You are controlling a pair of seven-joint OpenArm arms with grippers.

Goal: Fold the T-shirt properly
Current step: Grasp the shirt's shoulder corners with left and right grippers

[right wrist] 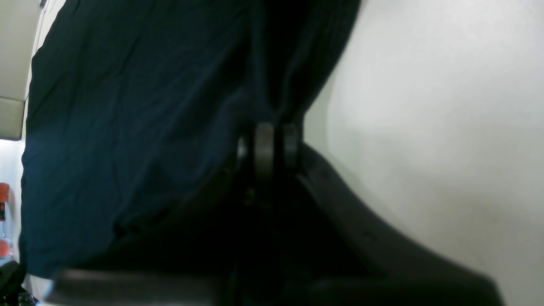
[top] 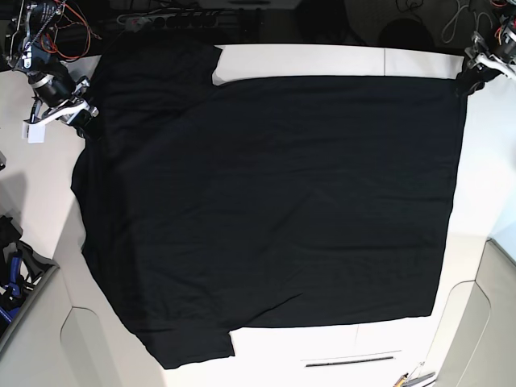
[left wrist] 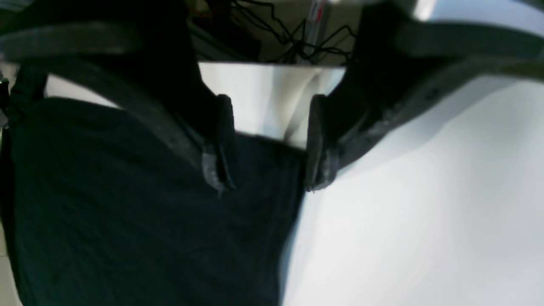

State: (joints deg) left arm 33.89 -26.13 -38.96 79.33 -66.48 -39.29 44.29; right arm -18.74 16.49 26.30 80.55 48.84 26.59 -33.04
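The black T-shirt [top: 274,201] lies spread flat over the white table [top: 322,60], plain side up; no print shows. My right gripper [top: 85,119] is at the shirt's far left edge. In the right wrist view it [right wrist: 272,140] is shut, with bunched black fabric [right wrist: 127,106] pinched at its fingertips. My left gripper [top: 469,81] is at the shirt's far right corner. In the left wrist view it [left wrist: 267,168] is open, its fingertips [left wrist: 219,165] well above the fabric's corner edge [left wrist: 148,204], nothing held between them.
Bare white table [left wrist: 425,212] lies to the right of the shirt. Cables and a power strip [top: 185,12] run behind the table's back edge. A dark object with blue parts [top: 12,274] sits off the left edge. Pens [top: 415,376] lie at the front right.
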